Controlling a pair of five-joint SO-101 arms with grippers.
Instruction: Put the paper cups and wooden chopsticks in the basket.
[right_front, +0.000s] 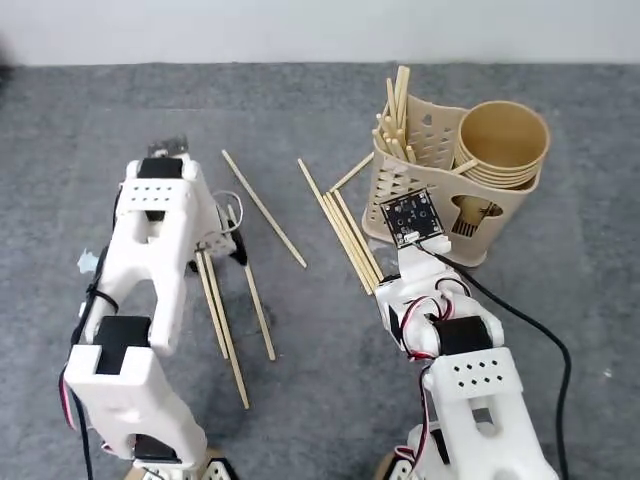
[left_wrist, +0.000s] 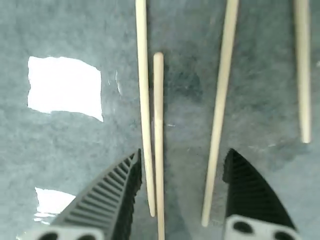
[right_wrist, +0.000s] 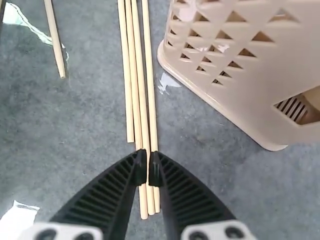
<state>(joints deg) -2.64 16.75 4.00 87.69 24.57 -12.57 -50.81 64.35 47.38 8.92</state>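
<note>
Beige basket (right_front: 385, 185) sat around 1 o'clock on the table (right_front: 100, 120), with the cups (right_front: 505, 140) stacked in its 3 o'clock half and some chopsticks (right_front: 398, 110) standing in the 9 o'clock half. A bundle (right_wrist: 137, 75) lay flat at the basket's 8 o'clock. The right gripper (right_wrist: 148, 155) was right over it, fingers almost touching, and I couldn't tell if it pinched one. Left gripper (left_wrist: 184, 155) hung spread wide over loose sticks (left_wrist: 150, 125) at 8 o'clock.
</note>
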